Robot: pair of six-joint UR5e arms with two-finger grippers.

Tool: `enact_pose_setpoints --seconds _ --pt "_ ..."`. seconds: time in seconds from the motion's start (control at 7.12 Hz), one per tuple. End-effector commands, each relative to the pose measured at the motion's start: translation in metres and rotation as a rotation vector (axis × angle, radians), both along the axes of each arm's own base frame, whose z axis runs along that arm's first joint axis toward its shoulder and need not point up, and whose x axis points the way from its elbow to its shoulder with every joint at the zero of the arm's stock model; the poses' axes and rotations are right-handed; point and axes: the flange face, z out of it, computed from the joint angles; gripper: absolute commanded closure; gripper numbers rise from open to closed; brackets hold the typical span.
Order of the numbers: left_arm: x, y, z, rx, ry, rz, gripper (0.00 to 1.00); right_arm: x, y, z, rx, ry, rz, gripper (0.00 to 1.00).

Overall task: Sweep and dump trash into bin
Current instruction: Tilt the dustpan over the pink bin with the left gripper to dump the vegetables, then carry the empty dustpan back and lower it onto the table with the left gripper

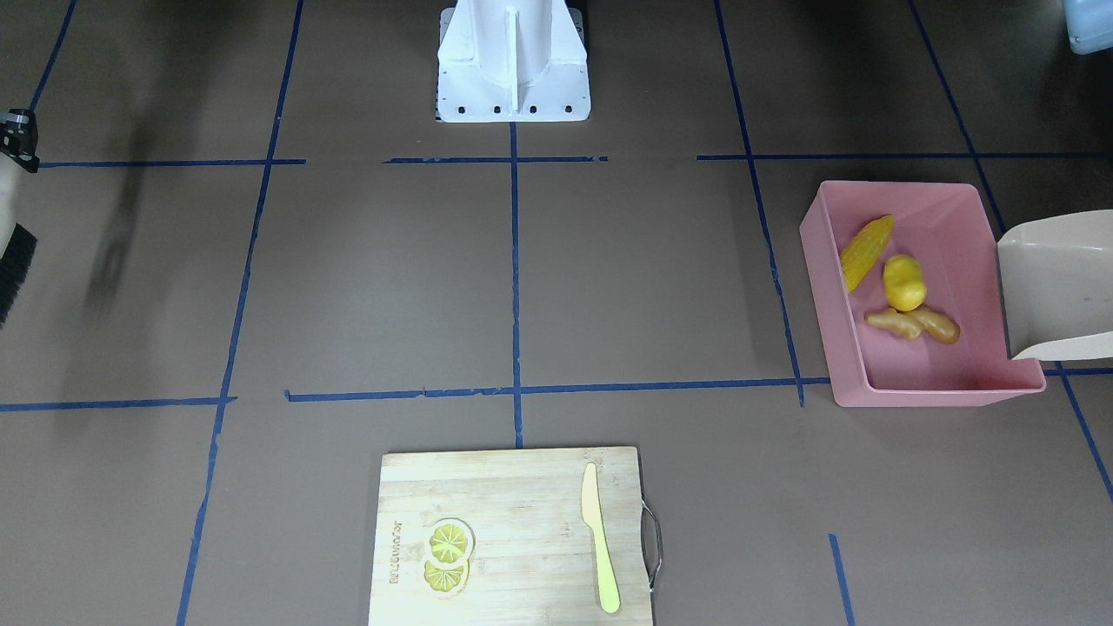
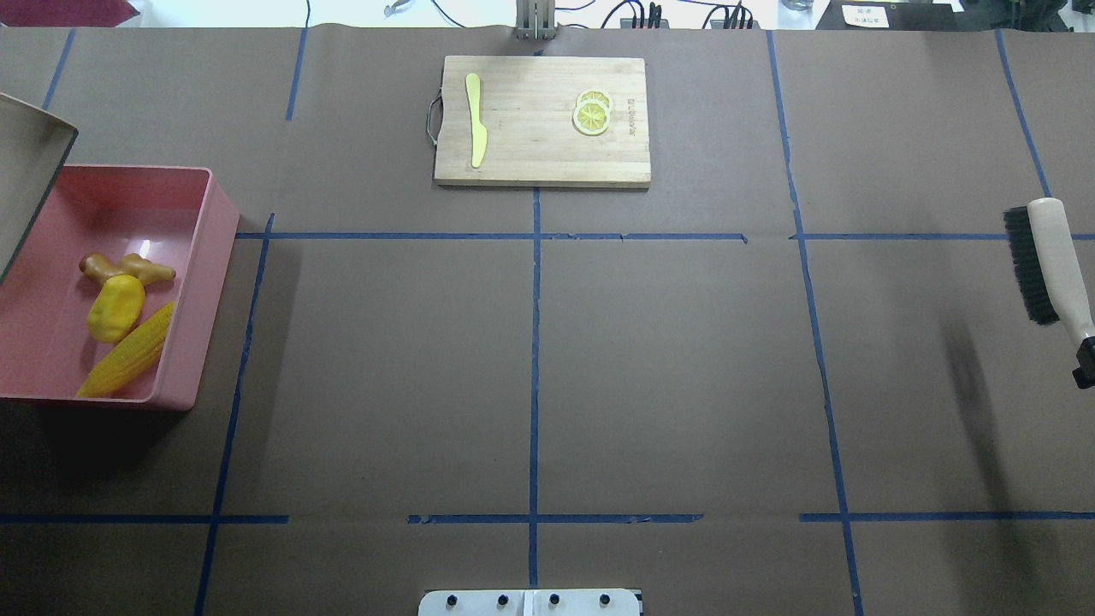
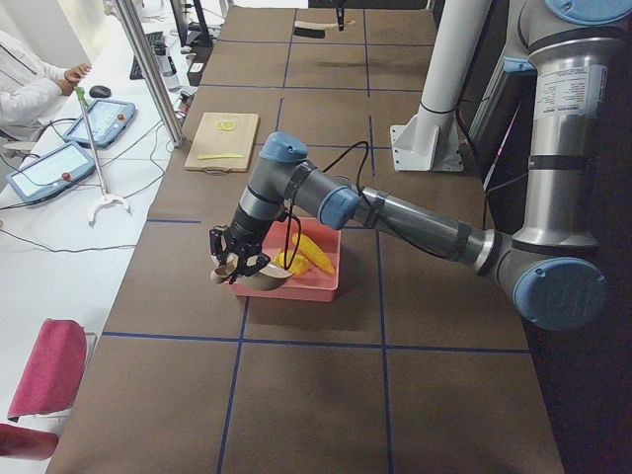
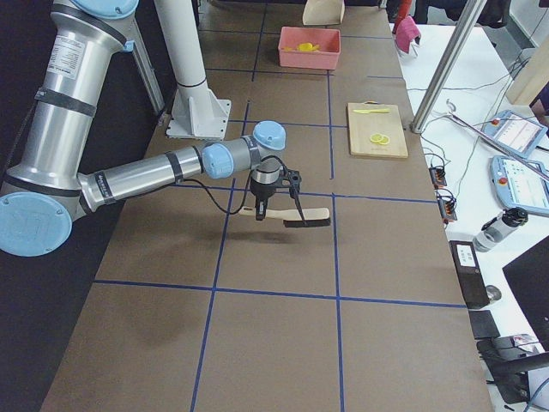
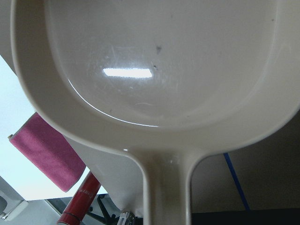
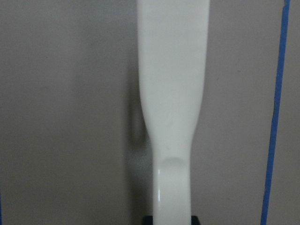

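Note:
The pink bin [image 1: 939, 396] stands at my left side of the table, also in the overhead view [image 2: 192, 325]. In it lie the corn cob [image 1: 867, 252], the yellow lump [image 1: 904, 283] and the ginger root [image 1: 913, 323]. The beige dustpan [image 1: 1056, 287] is held tilted over the bin's outer edge on my left arm and fills the left wrist view [image 5: 154, 61]. My left gripper [image 3: 232, 259] shows only in the side view, shut on the dustpan. My right gripper [image 2: 1085, 355] is shut on the brush [image 2: 1048, 257], held above the table at the far right.
A wooden cutting board [image 2: 530, 137] at the far middle edge carries a pale knife [image 2: 475, 120] and lemon slices [image 2: 592, 114]. The robot's white base [image 1: 513, 61] stands mid-table on my side. Blue tape lines cross the brown tabletop.

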Motion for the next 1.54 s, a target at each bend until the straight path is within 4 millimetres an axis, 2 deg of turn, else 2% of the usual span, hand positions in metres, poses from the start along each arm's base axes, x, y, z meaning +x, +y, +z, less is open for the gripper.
enact_pose_setpoints --seconds 0.0,0.14,0.28,0.42,0.56,0.7,0.84,0.98,1.12,1.26,1.4 --pt "0.022 0.012 -0.054 -0.137 0.330 -0.082 1.00 0.000 0.000 0.000 -0.002 0.000 0.004 0.97" --pt "0.025 0.007 -0.076 -0.158 0.397 -0.151 1.00 0.000 0.000 0.000 -0.004 0.000 0.004 0.97" --pt "0.077 0.000 -0.105 -0.219 0.473 -0.130 1.00 -0.001 -0.001 0.002 -0.005 0.001 0.004 0.97" --pt "0.147 0.001 -0.123 -0.315 0.474 -0.081 1.00 -0.001 -0.002 0.001 0.009 -0.007 0.005 0.96" --pt "0.195 0.002 -0.147 -0.364 0.443 -0.020 1.00 -0.001 -0.002 0.003 0.009 -0.006 0.004 0.96" --pt "0.221 0.005 -0.155 -0.418 0.432 -0.018 1.00 -0.004 -0.006 0.009 0.003 -0.001 0.003 0.96" --pt "0.284 0.026 -0.167 -0.440 0.397 0.043 1.00 -0.005 -0.008 0.011 0.011 -0.004 0.002 0.96" --pt "0.343 0.050 -0.179 -0.443 0.354 0.030 0.99 -0.006 -0.011 0.021 0.023 -0.011 0.003 0.96" --pt "0.371 0.064 -0.178 -0.473 0.345 0.023 0.99 -0.008 -0.014 0.036 0.041 -0.021 0.003 0.96" --pt "0.393 0.061 -0.182 -0.480 0.342 0.040 0.98 -0.010 -0.017 0.049 0.051 -0.028 0.003 0.96" --pt "0.416 0.070 -0.191 -0.503 0.352 0.007 0.98 -0.013 -0.023 0.041 0.070 -0.042 0.002 0.97"
